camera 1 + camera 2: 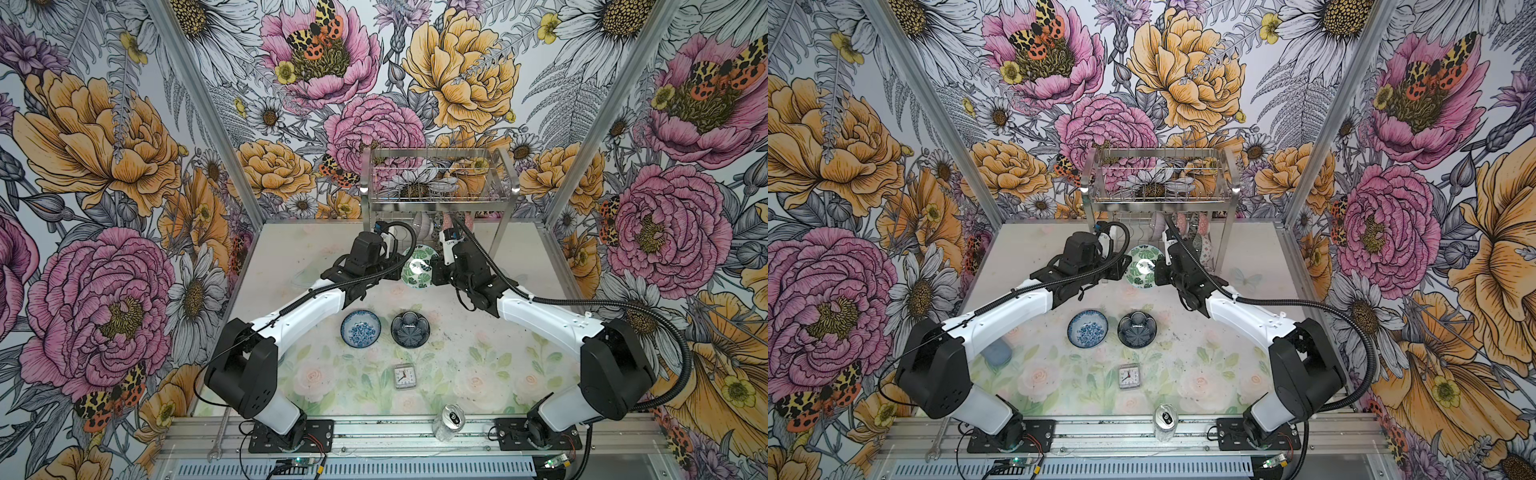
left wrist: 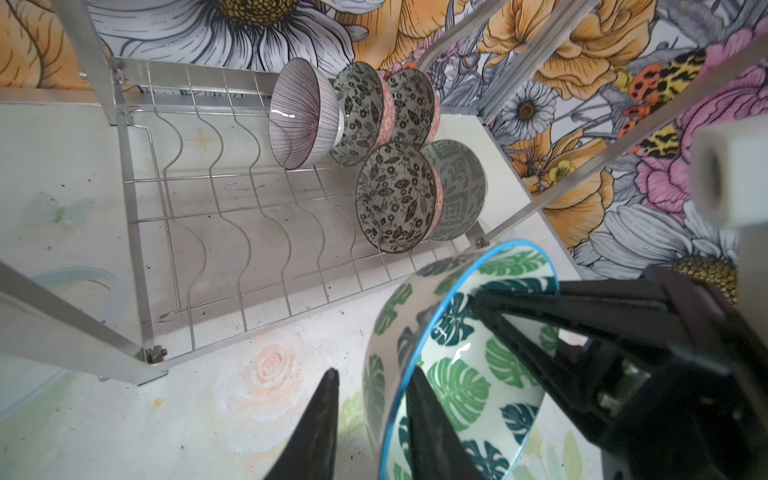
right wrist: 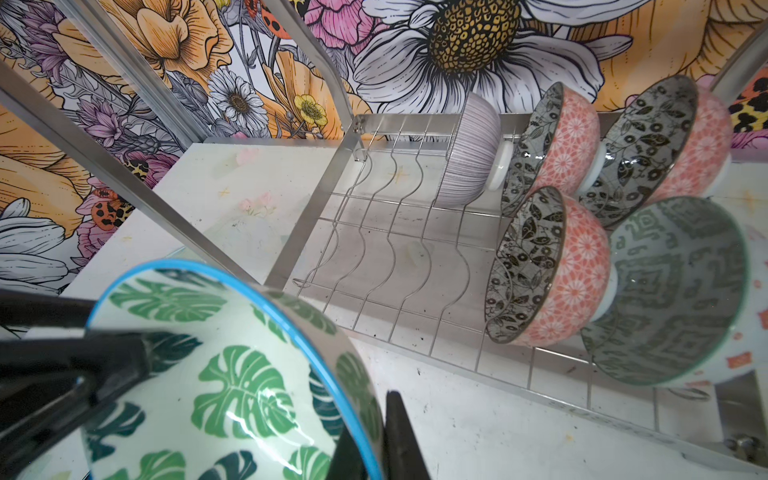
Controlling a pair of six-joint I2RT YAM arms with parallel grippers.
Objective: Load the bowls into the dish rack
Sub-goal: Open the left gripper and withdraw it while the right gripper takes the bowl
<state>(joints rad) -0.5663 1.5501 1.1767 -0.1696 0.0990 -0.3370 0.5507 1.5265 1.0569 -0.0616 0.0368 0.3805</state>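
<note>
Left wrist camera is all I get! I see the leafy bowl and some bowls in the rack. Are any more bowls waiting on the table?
Observer: Yes, two: a blue floral bowl and a dark blue bowl, side by side, mouths up.
Operator: Anything else down there?
Observer: A small square clock and a silver can standing upright.
Operator: Is the rack's top basket full?
Observer: No, the top basket looks empty.
</note>
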